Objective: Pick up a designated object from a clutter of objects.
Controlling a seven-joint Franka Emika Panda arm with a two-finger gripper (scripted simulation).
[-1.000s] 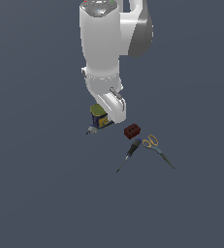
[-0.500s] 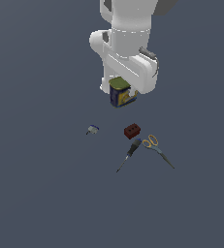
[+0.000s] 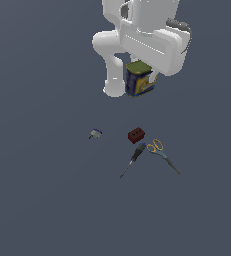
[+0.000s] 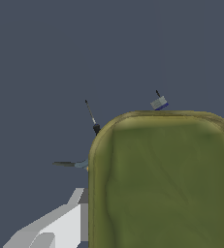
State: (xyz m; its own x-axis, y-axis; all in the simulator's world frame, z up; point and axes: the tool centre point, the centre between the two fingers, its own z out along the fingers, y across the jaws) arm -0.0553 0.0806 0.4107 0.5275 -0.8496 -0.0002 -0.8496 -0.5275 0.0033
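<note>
High over the clutter, claw [image 3: 139,75] apparently pinching tin [image 3: 139,80], lifted further vs. 0.5 s ago.

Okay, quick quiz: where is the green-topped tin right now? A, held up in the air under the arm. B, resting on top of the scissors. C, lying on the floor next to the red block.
A: the tin hangs at the gripper, well above the red block and scissors on the floor.
</note>
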